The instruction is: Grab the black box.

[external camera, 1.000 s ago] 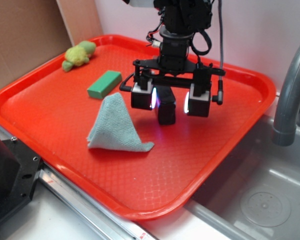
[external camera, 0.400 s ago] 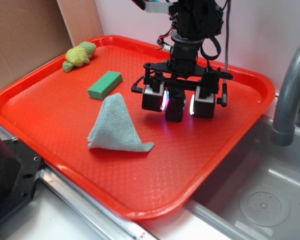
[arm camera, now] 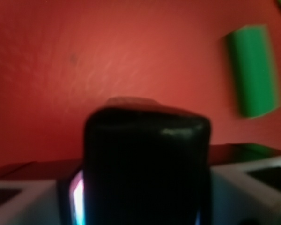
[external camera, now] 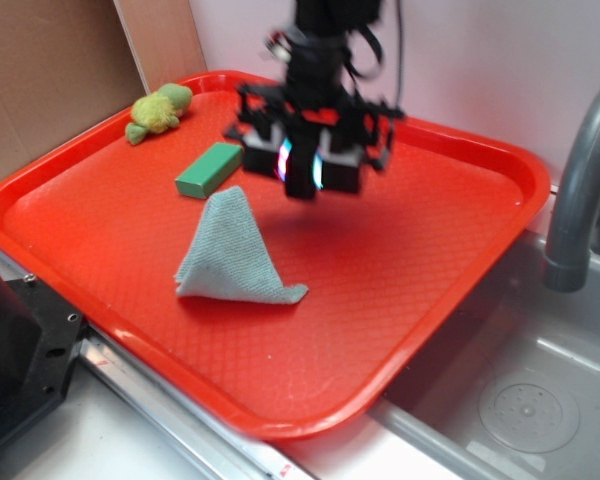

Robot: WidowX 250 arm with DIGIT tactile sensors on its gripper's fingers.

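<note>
The black box (external camera: 301,172) is a small glossy black block, held upright between the fingers of my gripper (external camera: 302,168) and hanging above the red tray (external camera: 400,270). The gripper is shut on it, and its image is motion-blurred in the exterior view. In the wrist view the black box (arm camera: 147,164) fills the lower centre, clamped between the two pale fingers, with the tray (arm camera: 84,61) well below it.
A green block (external camera: 209,168) lies on the tray just left of the gripper, also seen in the wrist view as the green block (arm camera: 254,70). A grey-blue cloth (external camera: 235,252) is heaped below it. A yellow-green plush toy (external camera: 157,110) sits at the far left corner. A sink and faucet (external camera: 577,190) stand at right.
The gripper, shut on the black box, has risen off the tray and swung left toward the green block.
</note>
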